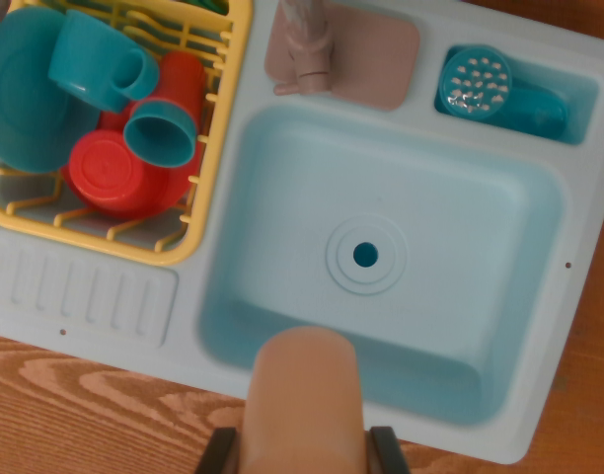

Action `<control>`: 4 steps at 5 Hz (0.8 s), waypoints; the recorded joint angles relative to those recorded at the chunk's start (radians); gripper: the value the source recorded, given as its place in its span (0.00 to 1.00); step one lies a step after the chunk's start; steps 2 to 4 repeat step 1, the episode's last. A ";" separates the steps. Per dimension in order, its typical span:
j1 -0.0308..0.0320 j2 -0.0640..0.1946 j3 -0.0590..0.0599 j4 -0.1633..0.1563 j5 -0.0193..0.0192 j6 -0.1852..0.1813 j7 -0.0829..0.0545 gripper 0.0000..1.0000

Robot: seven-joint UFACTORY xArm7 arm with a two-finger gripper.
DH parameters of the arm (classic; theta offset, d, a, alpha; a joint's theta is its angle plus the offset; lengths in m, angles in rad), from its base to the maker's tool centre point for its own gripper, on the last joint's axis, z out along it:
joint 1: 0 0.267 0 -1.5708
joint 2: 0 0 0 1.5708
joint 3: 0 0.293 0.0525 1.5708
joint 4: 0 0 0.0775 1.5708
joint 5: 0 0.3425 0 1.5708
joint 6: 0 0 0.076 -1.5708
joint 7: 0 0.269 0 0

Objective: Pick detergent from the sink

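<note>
Item: detergent bottle (304,400), peach-coloured, rounded top. From my remote seat I log it at the bottom centre of the wrist view, sitting between the two dark fingers (215,452) of the tool (302,452). The fingers press against both sides of the bottle, so I record the tool as clenched on it. The bottle hangs over the near rim of the sink, its top overlapping the basin's front edge.

Item: sink (539,326), pale blue plastic, lying on a wood-grain bench (75,395). Basin bare, with a round drain (366,255) at its centre. Open room across the whole basin floor; walls slope up on all sides. Bench shows along the bottom edge and at the wrist view's right.

Item: tap (307,44), beige, on a beige base plate (376,54) behind the basin.

Item: small compartment (578,99) at the upper right, holding a teal brush or scrubber (477,82) with pale bristles, head toward the wrist view's left.

Item: yellow dish rack (223,148) at the upper left, beside the basin. Contents: teal plate (21,109), teal mug (100,61), teal cup (162,130) on its side, red cup (184,81) beneath it, red plate or lid (110,176).

Item: ribbed draining area (85,296), in front of the rack.
</note>
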 joint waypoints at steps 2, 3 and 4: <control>0.0000 0.000 0.000 0.000 0.0000 0.000 0.000 1.00; 0.0000 0.000 0.000 0.000 0.0000 0.000 0.000 1.00; 0.0000 0.000 0.000 0.000 0.0000 0.000 0.000 1.00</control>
